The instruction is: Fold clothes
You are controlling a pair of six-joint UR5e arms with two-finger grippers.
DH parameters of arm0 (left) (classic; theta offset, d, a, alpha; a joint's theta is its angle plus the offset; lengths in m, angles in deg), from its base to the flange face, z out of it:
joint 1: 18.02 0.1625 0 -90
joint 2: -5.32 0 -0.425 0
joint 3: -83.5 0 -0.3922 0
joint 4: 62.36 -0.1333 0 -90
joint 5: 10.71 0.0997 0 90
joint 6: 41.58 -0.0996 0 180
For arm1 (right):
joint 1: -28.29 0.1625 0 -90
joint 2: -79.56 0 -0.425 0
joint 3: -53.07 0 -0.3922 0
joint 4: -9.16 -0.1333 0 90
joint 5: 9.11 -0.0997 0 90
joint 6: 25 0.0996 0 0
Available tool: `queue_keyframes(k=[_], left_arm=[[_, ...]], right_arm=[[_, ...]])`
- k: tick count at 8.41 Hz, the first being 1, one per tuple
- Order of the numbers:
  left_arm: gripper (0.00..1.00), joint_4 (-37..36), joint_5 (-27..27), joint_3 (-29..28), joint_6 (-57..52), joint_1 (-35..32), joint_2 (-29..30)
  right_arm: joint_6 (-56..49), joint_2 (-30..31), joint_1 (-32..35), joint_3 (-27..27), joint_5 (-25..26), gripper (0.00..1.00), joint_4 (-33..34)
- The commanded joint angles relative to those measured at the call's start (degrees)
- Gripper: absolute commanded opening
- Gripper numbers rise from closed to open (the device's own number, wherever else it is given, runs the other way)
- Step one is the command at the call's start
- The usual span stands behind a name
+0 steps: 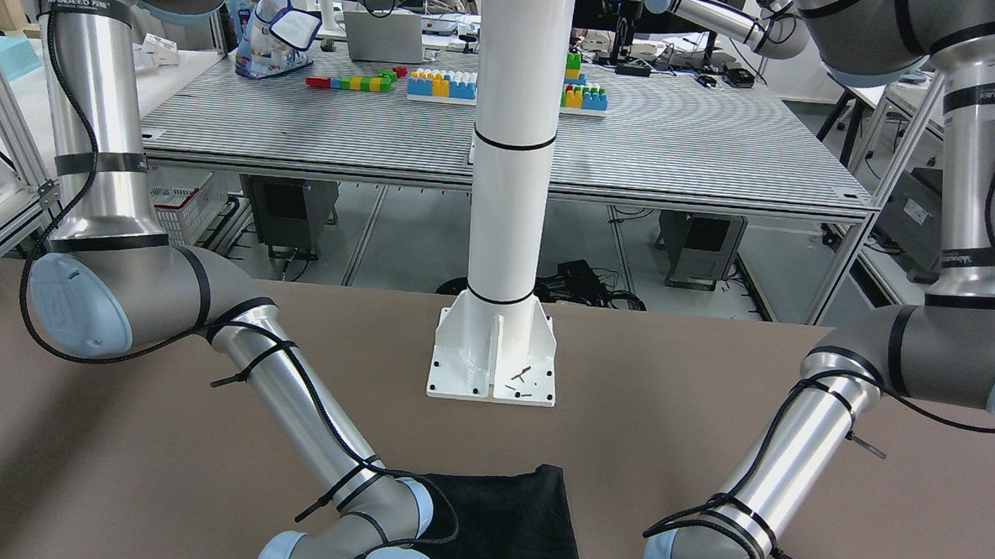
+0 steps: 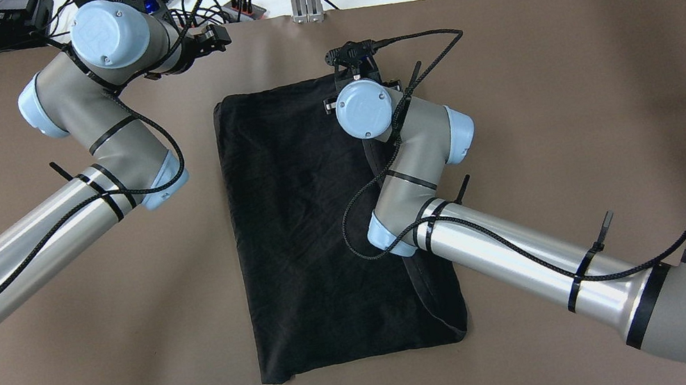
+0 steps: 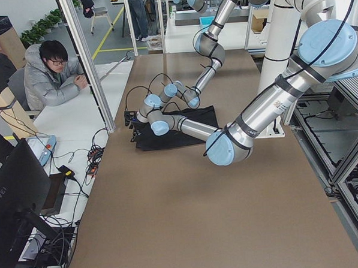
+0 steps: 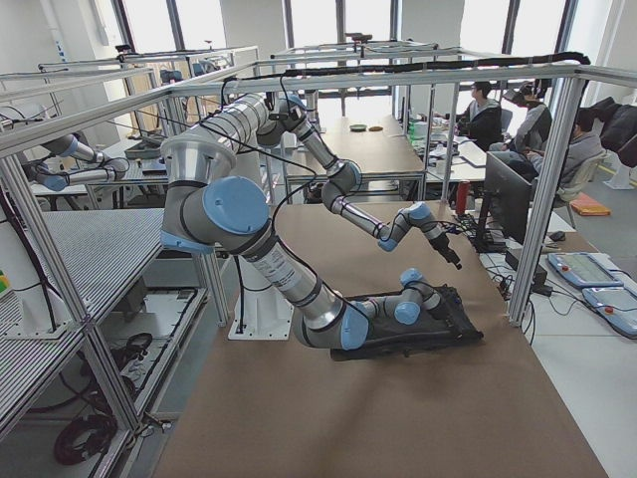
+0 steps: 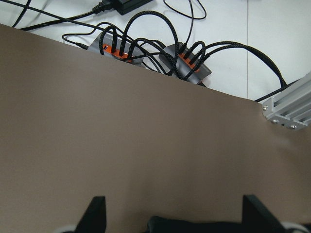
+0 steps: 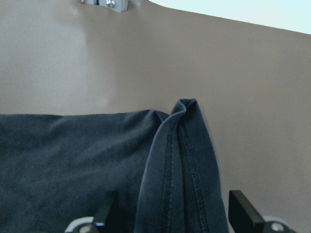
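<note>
Right pincer [image 6: 172,206]: spread wide and pinching nothing. Its fingers [image 6: 241,208] stand either side of the doubled hem [image 6: 181,160] at the garment's far right corner.
Left pincer [image 5: 176,206]: also spread and empty, over bare surface [image 5: 146,121] just beyond the far left corner. Only a sliver of black shows at the bottom of its view.
Garment [image 2: 314,226]: black, lying flat on the surface between the two arms. Its long side runs away from the robot and its right edge is turned over in a narrow strip.
Step in hand: probably pulling the turned-over right edge outward to flatten it.
Doing it well: lower the right pincer until the turned-over edge sits deep between the fingers, then close. Keep the left pincer still and clear while the right one opens out the edge, so the cloth does not skew.
</note>
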Motion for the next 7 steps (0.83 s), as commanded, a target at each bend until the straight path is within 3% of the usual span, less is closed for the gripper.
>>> queue_keyframes(k=[1,5,7], left_arm=[[1.0,0.1,0.0,0.0,0.1,0.0,0.0],[1.0,0.1,0.0,0.0,0.1,-0.1,-0.1],[1.0,0.0,0.0,0.0,0.1,-0.1,0.0]], right_arm=[[-0.3,0.2,0.5,0.2,0.1,0.79,0.0],[-5.5,1.7,2.5,0.0,-1.0,0.79,-0.1],[-9.8,5.2,5.3,-1.7,-3.9,0.79,-0.9]])
